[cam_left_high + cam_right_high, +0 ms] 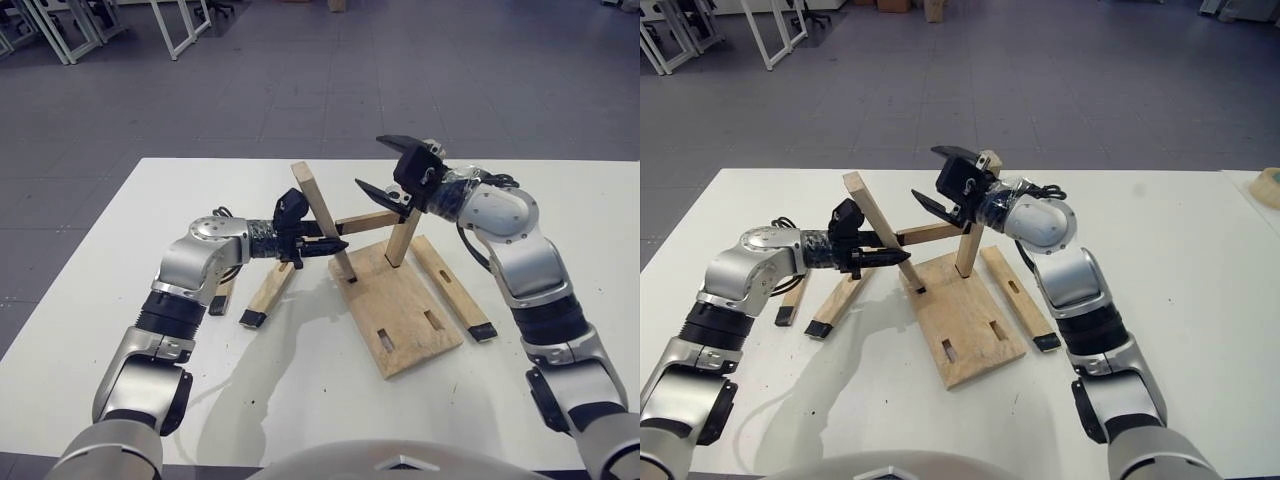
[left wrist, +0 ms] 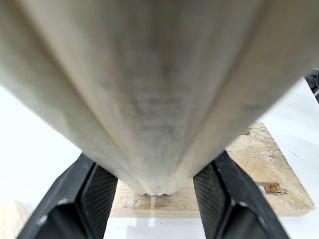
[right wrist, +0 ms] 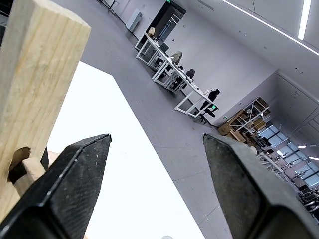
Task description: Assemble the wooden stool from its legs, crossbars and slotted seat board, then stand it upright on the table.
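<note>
Wood parts were spread over a white table (image 1: 100,260). The board (image 1: 405,320) was laid flat near the middle, with two slots seen open at its near end. Two legs were stood in its far end and joined by a crossbar (image 1: 365,222). The tilted leg (image 1: 318,205) was leaned strongly away from the board toward the left and the far side. The second leg (image 1: 403,240) was set close to upright, leaning slightly to the right.

The left gripper (image 1: 335,245) was closed on the tilted leg below the crossbar. In the left wrist view its fingers (image 2: 94,189) were pressed against both sides of the wood, with the board (image 2: 269,169) seen beyond.

The right gripper (image 1: 368,160) was held above the crossbar, just beside the top of the second leg. Its fingers were spread wide with nothing between them. In the right wrist view the second leg (image 3: 35,74) was seen off to one side of the fingers (image 3: 75,184), outside the gap, with a peg (image 3: 25,172) seated in a hole in its face.

One loose leg (image 1: 452,288) was laid on the table along the right edge of the board. Two more loose pieces (image 1: 268,293) (image 1: 222,296) were laid under the left arm, well left of the board.
</note>
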